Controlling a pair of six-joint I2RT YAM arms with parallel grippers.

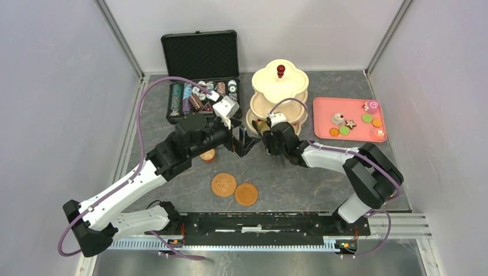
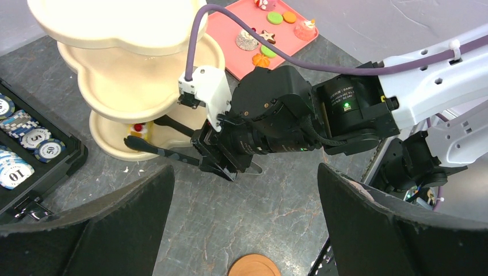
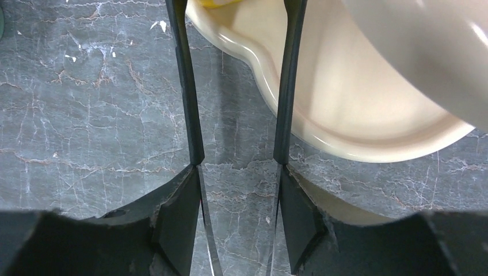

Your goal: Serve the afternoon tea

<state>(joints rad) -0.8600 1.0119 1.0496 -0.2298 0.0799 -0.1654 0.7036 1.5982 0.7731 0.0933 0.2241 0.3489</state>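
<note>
Afternoon tea is barely begun, I judge. Low centre, two saucers (image 1: 224,184) lie bare; one brown cup (image 1: 208,155) stands just above, half hidden. The left fingers (image 2: 115,230) are wide open. The right fingers (image 3: 184,86) are a little apart and empty, at the one stand (image 1: 279,86), upper centre, holding one pastry (image 2: 137,129). About eight pastries (image 1: 344,130) wait on the tray (image 1: 325,112), right.

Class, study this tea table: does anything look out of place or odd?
Yes. An open black case of poker chips sits just left of the tiered stand, and it has nothing to do with tea. Both saucers lie bare near the front, with no cup on either.
</note>
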